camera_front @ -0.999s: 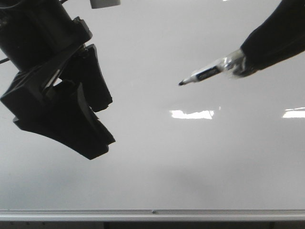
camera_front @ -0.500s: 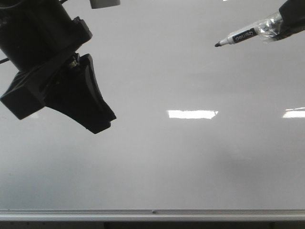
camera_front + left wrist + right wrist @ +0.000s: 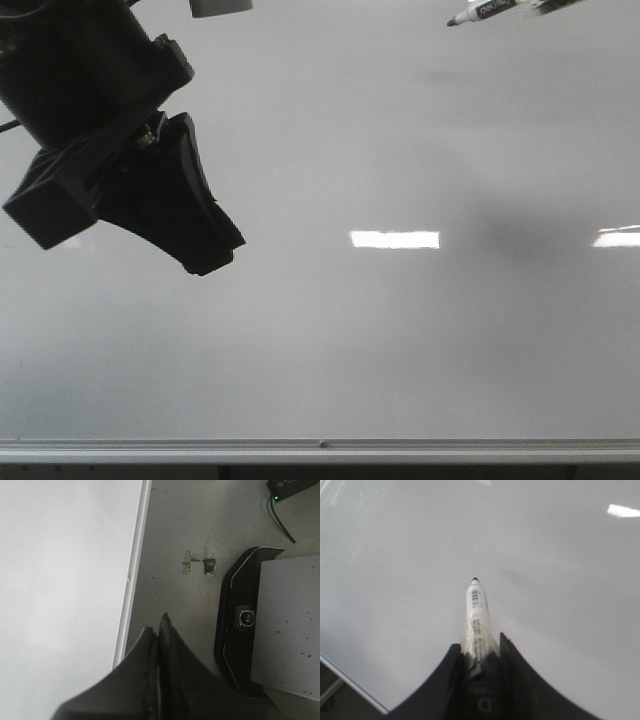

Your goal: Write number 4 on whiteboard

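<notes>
Gripping a white black-tipped marker pen (image 3: 476,620), the right end effector (image 3: 479,652) hangs above the glossy grey-white whiteboard (image 3: 400,340) beside the closed, empty left end effector (image 3: 205,245)

You have one whiteboard (image 3: 330,340), one marker pen (image 3: 476,617), two black grippers, the left gripper (image 3: 159,630), the right gripper (image 3: 479,652), two bright light reflections (image 3: 395,239), no number drawn.

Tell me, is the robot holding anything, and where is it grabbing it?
Yes. The right gripper holds a marker by its back end, tip pointing out over the whiteboard. The left gripper is shut on nothing.
</notes>
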You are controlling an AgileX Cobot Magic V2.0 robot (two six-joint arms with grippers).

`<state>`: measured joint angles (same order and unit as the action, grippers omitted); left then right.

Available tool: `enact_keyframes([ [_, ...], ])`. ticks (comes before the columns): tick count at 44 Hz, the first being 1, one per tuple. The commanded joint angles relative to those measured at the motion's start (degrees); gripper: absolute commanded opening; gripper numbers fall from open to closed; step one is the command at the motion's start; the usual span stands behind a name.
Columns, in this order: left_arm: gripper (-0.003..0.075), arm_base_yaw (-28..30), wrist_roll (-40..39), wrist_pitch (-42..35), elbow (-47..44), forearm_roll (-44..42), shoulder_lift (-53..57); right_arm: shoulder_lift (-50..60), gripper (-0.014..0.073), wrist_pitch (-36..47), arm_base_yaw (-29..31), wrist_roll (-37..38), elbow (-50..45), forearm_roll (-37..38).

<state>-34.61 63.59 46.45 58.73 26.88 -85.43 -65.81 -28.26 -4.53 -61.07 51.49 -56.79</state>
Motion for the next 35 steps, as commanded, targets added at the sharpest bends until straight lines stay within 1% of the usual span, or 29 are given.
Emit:
enact_keyframes([
  [1,-0.002,-0.5,-0.5,-1.4,1.7,2.2,2.1,-2.7,-0.0062,2.3,0.4,0.1,5.3,-2.5],
  [9,-0.002,-0.5,-0.5,-1.4,1.7,2.2,2.1,-8.4,-0.0062,3.1,0.4,0.1,9.5,-2.7],
  [23,-0.002,-0.5,-0.5,-1.4,1.7,2.2,2.1,-10.0,-0.0062,6.8,0.4,0.1,9.5,-2.9],
  [35,-0.002,-0.5,-0.5,-1.4,1.7,2.2,2.1,-12.2,-0.0062,5.5,0.4,0.1,9.4,-2.8],
])
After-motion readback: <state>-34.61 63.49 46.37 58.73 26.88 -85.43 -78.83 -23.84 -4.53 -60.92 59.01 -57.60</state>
